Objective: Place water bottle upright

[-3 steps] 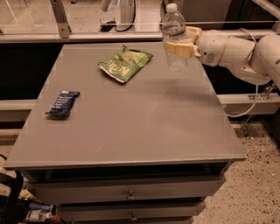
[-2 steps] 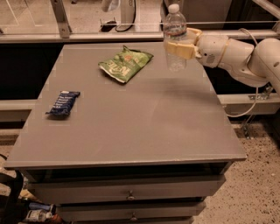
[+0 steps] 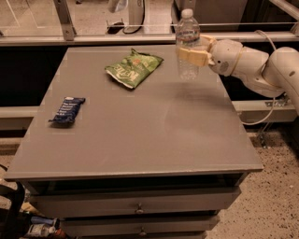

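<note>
Since the gripper [image 3: 189, 55] is clamped across the middle of the water bottle [image 3: 187, 32], its pale fingers [image 3: 196, 57] wrapping the ribbed body just below the label band, the hold looks well placed: near the middle of the bottle's height, so it hangs straight, white cap [image 3: 188, 13] up. I judge the bottle to be light and its thin clear plastic to give under pressure, so a hard squeeze would dent it and a loose one could let the smooth wall slip. The ribs offer some bite, and the waist is a better place to take it than the narrow neck or the cap. Being tall over a small base, it will tip easily if it is let go before the base sits flat. It stands upright over the far right part of the table [image 3: 140, 135]; whether the base touches the surface or hangs just above it I cannot tell. The white arm [image 3: 261, 70] reaches in from the right side. Near the bottle on its left lies a green snack bag [image 3: 133, 69], apart from it, and well away at the left edge lies a dark blue wrapped bar [image 3: 68, 110]. Compared with a second ago, the gripper and bottle sit a little lower in the view and closer to the table, with the bottle as upright as before; the bag and the bar have not moved.
</note>
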Controlling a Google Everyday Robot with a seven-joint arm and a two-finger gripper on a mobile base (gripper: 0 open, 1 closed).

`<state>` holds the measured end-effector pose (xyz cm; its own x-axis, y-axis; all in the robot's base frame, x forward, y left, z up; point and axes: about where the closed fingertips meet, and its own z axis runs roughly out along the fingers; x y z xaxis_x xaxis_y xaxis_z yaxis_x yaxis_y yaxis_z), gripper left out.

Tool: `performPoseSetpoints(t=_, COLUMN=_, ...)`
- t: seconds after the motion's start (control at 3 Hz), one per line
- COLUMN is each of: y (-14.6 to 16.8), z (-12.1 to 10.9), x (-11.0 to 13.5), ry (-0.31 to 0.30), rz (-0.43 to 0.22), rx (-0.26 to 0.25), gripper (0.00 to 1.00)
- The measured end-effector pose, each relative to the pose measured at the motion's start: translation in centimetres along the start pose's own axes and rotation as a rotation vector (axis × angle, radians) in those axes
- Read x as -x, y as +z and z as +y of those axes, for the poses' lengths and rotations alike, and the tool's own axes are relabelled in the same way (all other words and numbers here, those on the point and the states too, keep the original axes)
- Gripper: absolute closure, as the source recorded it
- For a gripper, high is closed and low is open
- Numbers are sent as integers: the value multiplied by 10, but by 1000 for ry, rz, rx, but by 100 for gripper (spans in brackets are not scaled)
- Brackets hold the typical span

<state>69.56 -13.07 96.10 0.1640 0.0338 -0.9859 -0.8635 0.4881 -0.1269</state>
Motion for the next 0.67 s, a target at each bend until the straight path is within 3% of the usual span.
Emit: performPoseSetpoints(t=0.67, y=-7, z=-12, x=-18, ry=39, rz=-19, rx=-16, gripper=100)
